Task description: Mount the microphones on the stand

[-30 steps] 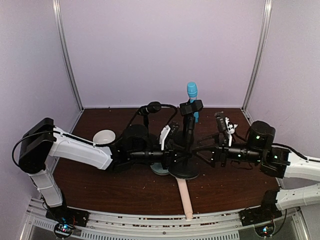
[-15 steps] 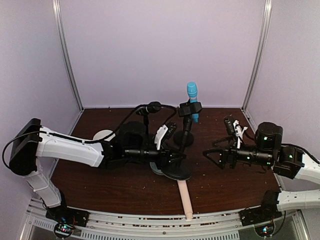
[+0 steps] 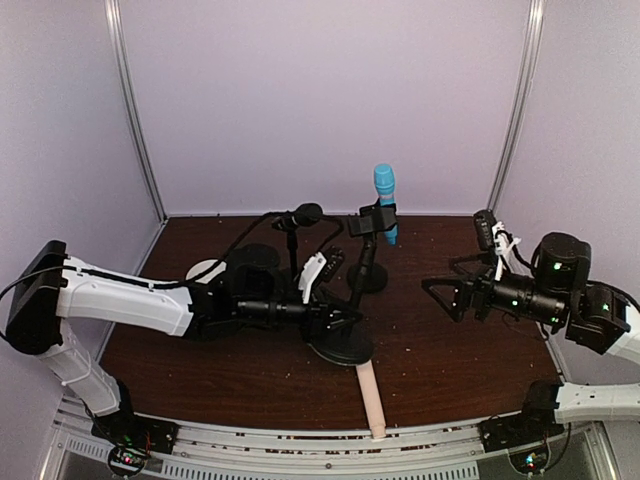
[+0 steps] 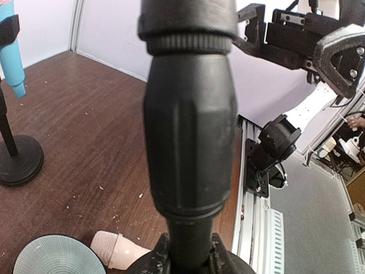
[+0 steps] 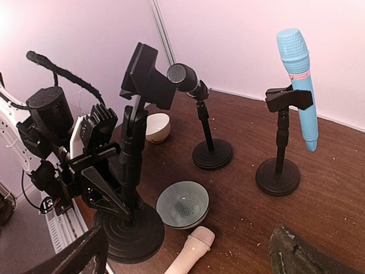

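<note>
My left gripper (image 3: pixel 333 318) is shut on the pole of an empty-clip stand (image 3: pixel 340 346), low down near its round base. In the left wrist view the pole (image 4: pixel 189 142) fills the middle between my fingers (image 4: pixel 149 256). The light blue microphone (image 3: pixel 384 196) sits upright in the clip of a far stand (image 5: pixel 278 171). The black microphone (image 3: pixel 305 214) sits in another stand (image 5: pixel 212 154). The pale pink-beige microphone (image 3: pixel 371 396) lies flat on the table by the held stand's base. My right gripper (image 3: pixel 436 296) is open and empty, well right of the stands.
A grey-blue ribbed bowl (image 5: pixel 182 204) sits beside the pink microphone's head (image 5: pixel 198 237). A white bowl (image 3: pixel 206 269) stands at the back left. A black cable (image 3: pixel 262 232) runs along my left arm. The table's near edge has a metal rail (image 3: pixel 300 440).
My right gripper has pulled back to the right, away from the stand. My left gripper has drawn the empty-clip stand a little to the left and nearer.
</note>
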Controlling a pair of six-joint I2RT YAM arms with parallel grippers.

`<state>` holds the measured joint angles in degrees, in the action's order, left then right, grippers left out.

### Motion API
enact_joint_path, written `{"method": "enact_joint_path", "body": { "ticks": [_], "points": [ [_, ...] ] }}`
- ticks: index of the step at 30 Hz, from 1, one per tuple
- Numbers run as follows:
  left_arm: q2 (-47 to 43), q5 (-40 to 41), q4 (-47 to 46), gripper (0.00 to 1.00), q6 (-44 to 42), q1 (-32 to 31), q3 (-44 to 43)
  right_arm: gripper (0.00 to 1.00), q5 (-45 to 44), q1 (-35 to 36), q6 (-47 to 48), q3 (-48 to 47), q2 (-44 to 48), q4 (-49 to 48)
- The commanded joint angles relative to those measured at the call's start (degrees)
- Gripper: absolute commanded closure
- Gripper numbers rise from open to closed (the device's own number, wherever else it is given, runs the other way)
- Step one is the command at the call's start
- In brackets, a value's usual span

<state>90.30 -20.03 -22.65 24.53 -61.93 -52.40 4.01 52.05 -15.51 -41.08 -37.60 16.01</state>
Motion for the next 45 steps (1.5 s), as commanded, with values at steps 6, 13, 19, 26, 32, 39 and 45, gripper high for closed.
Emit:
{"method": "enact_joint_path", "body": {
  "ticks": [6, 13, 19, 26, 32, 39, 45],
  "points": [
    [3.3, -6.0, -5.0, 1.0, 0.3, 1.9, -6.1, 0.03, 3.9, -0.1, 2.0, 1.0, -6.1, -6.9],
    [7.6, -12.8, -7.0, 1.0, 1.4, 4.7, -8.7, 0.05, 7.1, 0.0, 3.3, -3.2, -17.4, -12.6],
    [8.5, -16.4, -7.8, 1.0, 1.9, 5.8, -9.7, 0.06, 8.4, -0.1, 3.4, -7.9, -26.1, -18.1],
    [9.1, -17.1, -7.7, 1.0, 3.4, 5.8, -10.7, 0.08, 11.4, -0.1, -0.6, -10.7, -31.8, -23.6],
    [9.2, -14.2, -9.6, 1.0, 6.6, 5.9, -9.3, 0.16, 17.2, 0.5, -5.0, -9.7, -31.6, -25.8],
    [9.0, -12.1, -9.5, 1.0, 8.7, 7.0, -8.2, 0.2, 20.2, 2.1, -9.9, -9.5, -24.8, -22.7],
    [6.9, -10.5, -7.5, 1.0, 8.0, 7.5, -7.8, 0.2, 21.7, 2.8, -12.4, -9.6, -20.1, -17.2]
  ]
}}
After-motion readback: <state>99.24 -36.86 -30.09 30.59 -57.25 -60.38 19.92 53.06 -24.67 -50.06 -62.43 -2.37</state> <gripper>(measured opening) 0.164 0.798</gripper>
